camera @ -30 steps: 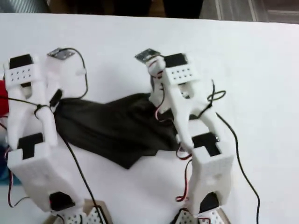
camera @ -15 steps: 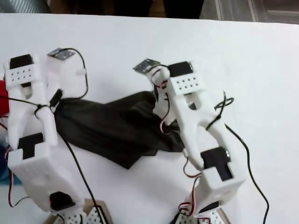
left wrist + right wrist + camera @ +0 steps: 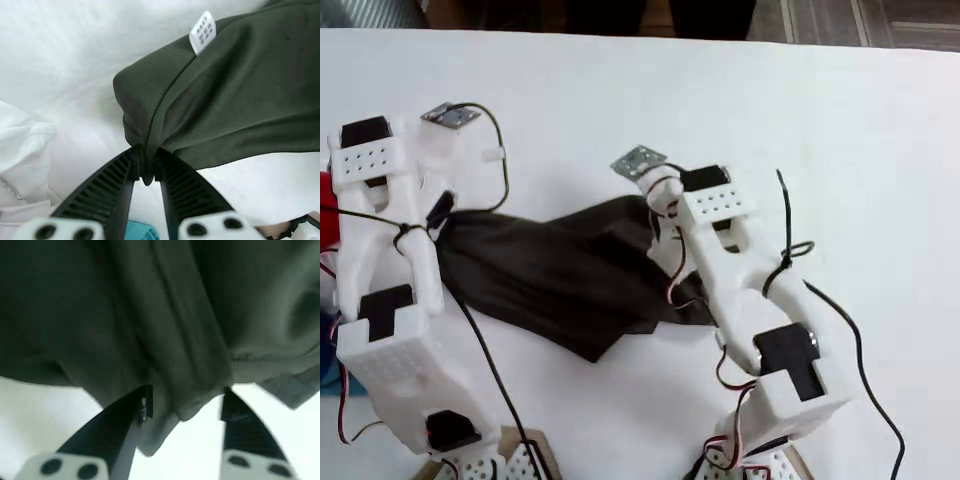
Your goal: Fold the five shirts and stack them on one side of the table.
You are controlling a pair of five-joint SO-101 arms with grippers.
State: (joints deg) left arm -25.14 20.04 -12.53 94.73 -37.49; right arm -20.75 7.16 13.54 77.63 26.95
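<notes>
1. Shirt (image 3: 570, 280), dark green verging on black, lay crumpled on the white table (image 3: 840, 110). In the high view it ran from left of centre to just right of centre, and one pointed corner reached toward the lower middle of the frame.
2. The left arm (image 3: 385, 260), white with black motor blocks, took up the left side of the high view. It rose from the lower left edge, and its upper end sat over the left end of the shirt.
3. The left gripper (image 3: 146, 175) was clenched on the shirt. Its black ribbed fingers (image 3: 107, 187) pinched a folded hem edge, with no gap visible between them.
4. A small white label (image 3: 202, 31) stood up from a seam of the shirt, well away from the pinched spot.
5. The right arm (image 3: 745, 290) ran from the lower right of centre up toward the centre of the high view. Its upper end sat over the right end of the shirt.
6. The right gripper (image 3: 182, 407) was released, with its jaws spread wide. A bunched fold of the shirt hung between them. The cloth brushed the tips but was not squeezed.
7. Black wires (image 3: 840, 360) looped along the right arm in the lower right of the high view.
8. A red object (image 3: 325, 205) showed at the far left edge of the high view, partly hidden by the left arm.
9. In the left wrist view, a piece of white cloth (image 3: 22, 145) lay on the table beside the gripper, apart from the dark shirt.
</notes>
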